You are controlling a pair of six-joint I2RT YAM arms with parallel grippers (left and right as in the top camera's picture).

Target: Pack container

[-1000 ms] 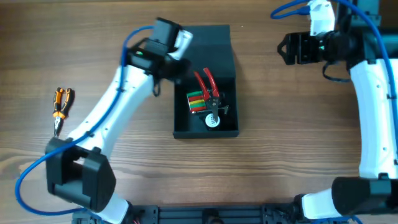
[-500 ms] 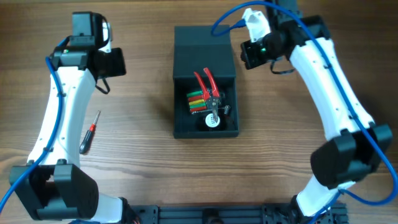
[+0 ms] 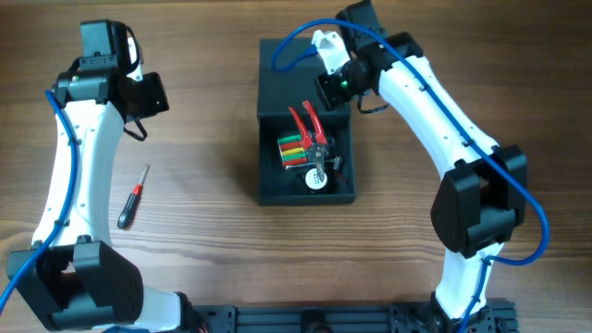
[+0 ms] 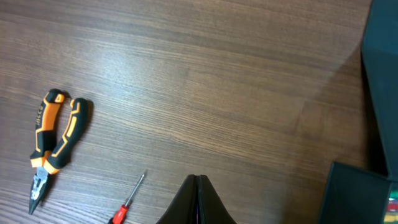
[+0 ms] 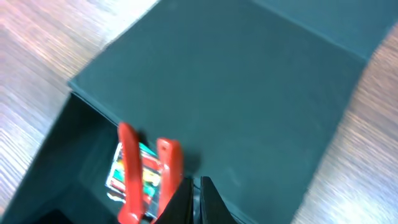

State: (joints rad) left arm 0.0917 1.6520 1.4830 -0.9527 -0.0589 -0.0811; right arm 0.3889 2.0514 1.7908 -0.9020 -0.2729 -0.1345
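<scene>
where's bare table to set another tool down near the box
Bare wood lies between the red-handled screwdriver and the left wall of the dark teal-grey box, and in front of its near wall. Crowded: the box's inside, and its open lid under the right gripper.

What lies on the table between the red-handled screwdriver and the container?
Nothing. In the overhead view, only bare wooden table separates the screwdriver from the container; the left wrist view shows the same bare stretch.
</scene>
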